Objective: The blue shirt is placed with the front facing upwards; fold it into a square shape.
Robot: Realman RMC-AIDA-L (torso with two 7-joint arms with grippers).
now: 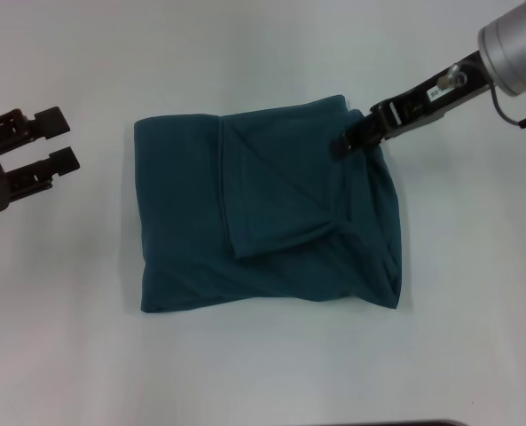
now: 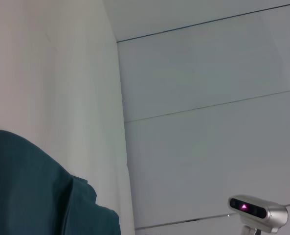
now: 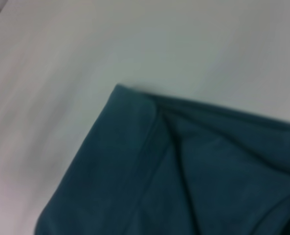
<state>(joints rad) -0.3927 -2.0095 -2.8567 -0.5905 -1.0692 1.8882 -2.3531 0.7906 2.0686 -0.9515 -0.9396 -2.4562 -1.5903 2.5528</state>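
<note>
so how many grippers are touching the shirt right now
0. The right gripper is above the far right corner of the folded blue shirt. The left gripper is open over the bare table, off the shirt's left side, apart from it.

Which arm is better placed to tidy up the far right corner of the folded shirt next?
Probably the right. The right gripper is already above the far right corner of the blue shirt, while the left gripper sits open off its left edge, apart from the cloth.
</note>
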